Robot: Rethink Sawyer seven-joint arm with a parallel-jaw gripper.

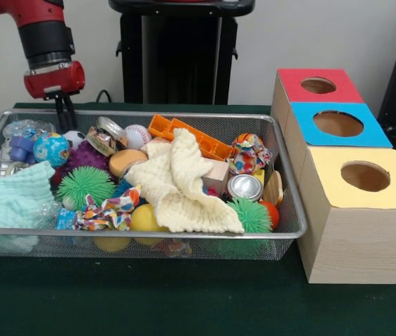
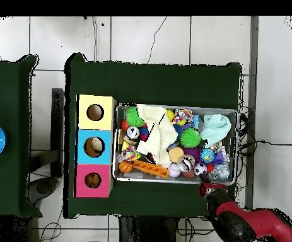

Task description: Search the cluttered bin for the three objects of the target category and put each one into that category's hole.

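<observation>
Hand (image 1: 64,117) poised inside cluttered bin (image 1: 292,224), grip closed, nothing apparently carried; sorting into holes seemingly still all ahead.

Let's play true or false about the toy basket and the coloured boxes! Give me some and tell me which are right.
1. The yellow box has a round hole on top. True.
2. The cream cloth lies on top of the toys in the wire basket. True.
3. The gripper is holding the baseball. False: it hangs inside the basket's corner, holding nothing visible.
4. The blue box stands at the end of the row. False: it sits between the red box and the yellow one.
</observation>
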